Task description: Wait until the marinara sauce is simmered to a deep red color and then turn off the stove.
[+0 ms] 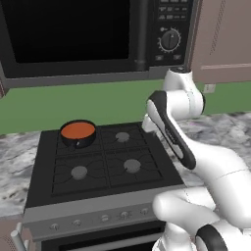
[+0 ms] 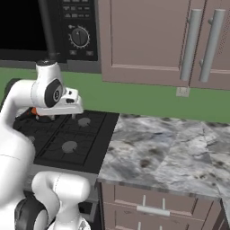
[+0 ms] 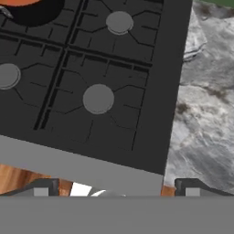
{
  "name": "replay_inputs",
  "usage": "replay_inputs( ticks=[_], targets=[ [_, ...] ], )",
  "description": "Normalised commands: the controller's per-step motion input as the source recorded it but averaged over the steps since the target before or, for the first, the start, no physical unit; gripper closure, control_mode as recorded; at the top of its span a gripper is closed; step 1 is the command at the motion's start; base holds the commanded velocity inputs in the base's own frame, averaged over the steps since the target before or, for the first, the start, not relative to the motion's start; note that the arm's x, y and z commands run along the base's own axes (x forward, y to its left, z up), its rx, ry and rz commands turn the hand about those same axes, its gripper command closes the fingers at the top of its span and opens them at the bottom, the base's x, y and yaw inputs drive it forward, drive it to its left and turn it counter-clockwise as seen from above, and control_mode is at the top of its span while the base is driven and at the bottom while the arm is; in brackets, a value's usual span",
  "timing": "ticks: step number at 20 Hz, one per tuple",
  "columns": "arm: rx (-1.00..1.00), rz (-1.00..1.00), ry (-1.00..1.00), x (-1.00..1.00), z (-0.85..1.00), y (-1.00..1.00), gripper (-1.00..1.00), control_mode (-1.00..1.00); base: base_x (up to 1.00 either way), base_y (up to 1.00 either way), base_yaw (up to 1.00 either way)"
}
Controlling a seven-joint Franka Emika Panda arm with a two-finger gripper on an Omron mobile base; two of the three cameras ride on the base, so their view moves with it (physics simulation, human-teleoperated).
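marinara sauce [image 1: 77,130] is lying flat and round, orange-red, facing straight up in a small black pot [image 1: 78,141] on the stove's [image 1: 98,166] far left burner. no writing is reading clearly on the microwave [image 1: 88,34] above. my gripper [image 3: 117,188] is hovering over the stove's right front corner, fingers spread wide apart, clasping nothing.

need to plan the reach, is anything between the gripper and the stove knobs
Nothing visible does. The open gripper hangs above the stove front edge; the pot of marinara sauce sits on the back-left burner, away from the knob panel.
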Motion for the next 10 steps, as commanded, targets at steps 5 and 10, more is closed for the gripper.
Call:
replay_inputs(
  ticks=[5, 10],
  targets=[
    [-0.12, 0.25, -0.01, -0.67, -0.32, 0.66, -1.0, -1.0, 0.0, 0.0, 0.0],
    [-0.13, 0.25, -0.01, -0.63, -0.12, 0.64, -1.0, -1.0, 0.0, 0.0, 0.0]
  ],
)
